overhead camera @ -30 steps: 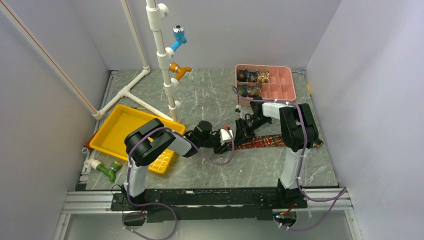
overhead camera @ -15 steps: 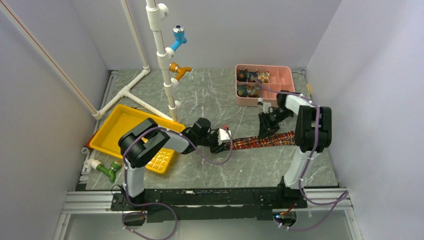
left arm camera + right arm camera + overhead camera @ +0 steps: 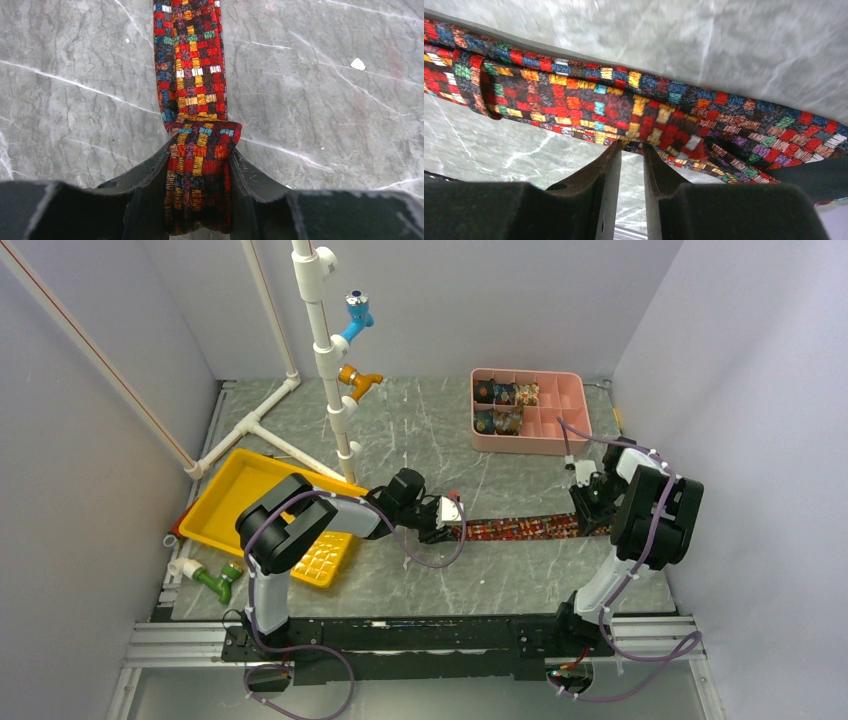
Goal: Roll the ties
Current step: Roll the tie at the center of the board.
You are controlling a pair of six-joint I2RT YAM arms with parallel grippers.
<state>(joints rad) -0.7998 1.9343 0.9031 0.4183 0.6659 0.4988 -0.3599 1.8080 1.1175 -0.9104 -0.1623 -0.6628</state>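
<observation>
Patterned fabric runs across the middle of the grey marbled worktop (image 3: 420,440): one tie (image 3: 520,528), checked in red, gold and dark blue, lies as a flat strip stretched between the two arms. Its left end is doubled back into a thick fold, and the left end effector (image 3: 443,523) is clenched on that fold. The left wrist view shows both black fingers pressed against the sides of the bundle, with the rest of the strip running straight away over the stone.

At the strip's other end sits the right end effector (image 3: 590,508). In the right wrist view its fingers (image 3: 610,170) stand nearly together with a thin gap between them, their tips right at the near edge of the cloth. I cannot tell whether they pinch the fabric or only touch it.

Toward the back right stands a pink divided box (image 3: 570,445) with several rolled ties (image 3: 505,405) in its left compartments. A yellow tray (image 3: 225,495) sits at the left, beside a white pipe stand (image 3: 330,360).
</observation>
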